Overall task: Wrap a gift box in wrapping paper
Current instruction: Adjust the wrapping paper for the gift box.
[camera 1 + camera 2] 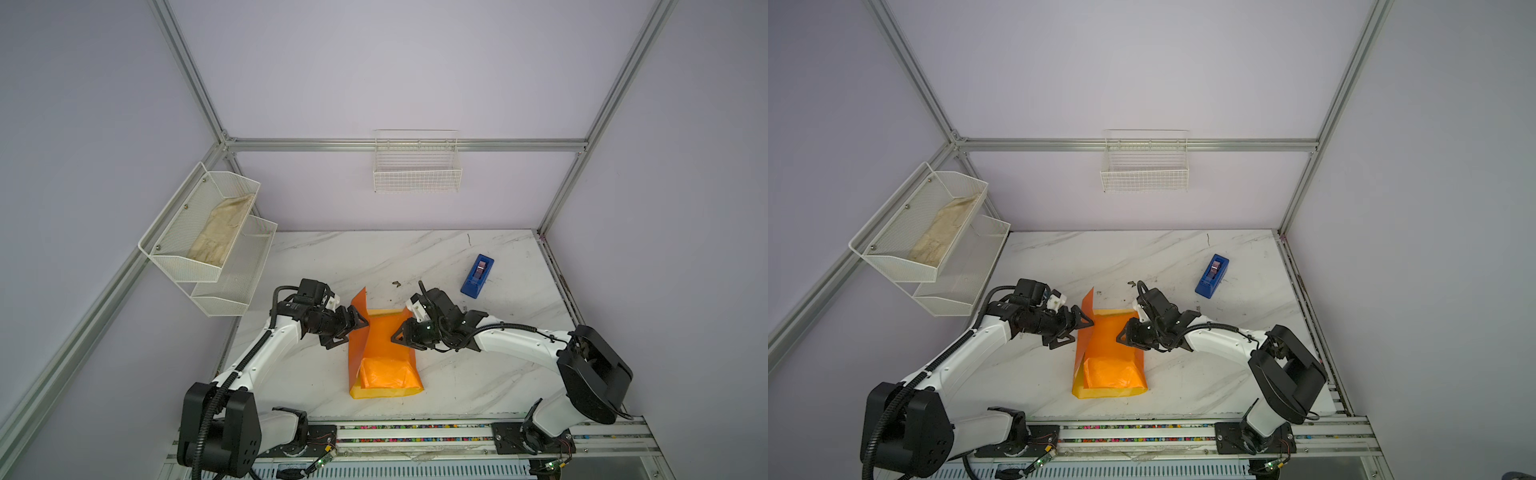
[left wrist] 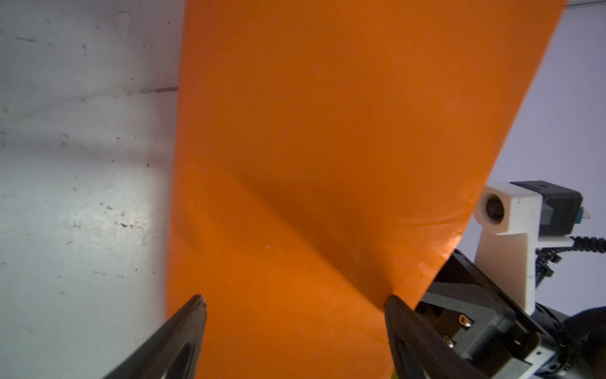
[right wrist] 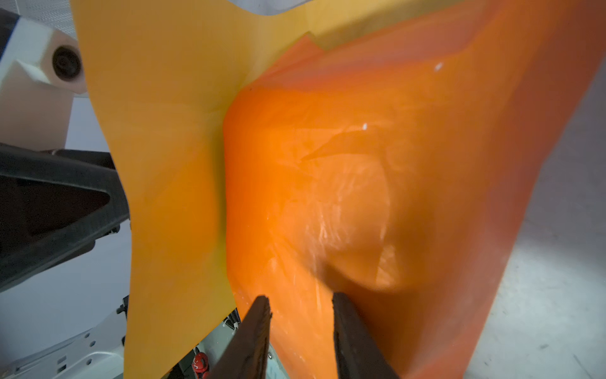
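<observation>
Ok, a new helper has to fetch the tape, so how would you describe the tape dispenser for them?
Start at the white marble table and look toward its far right corner, past the right gripper. The tape dispenser lies there alone, away from the orange wrapping paper; it is the only blue thing on the table.

In both top views we look steeply down from high above the front edge of the desk, sharing nearly the whole scene. Our wrist views sit close against the wrapping paper from opposite sides, facing each other.
</observation>
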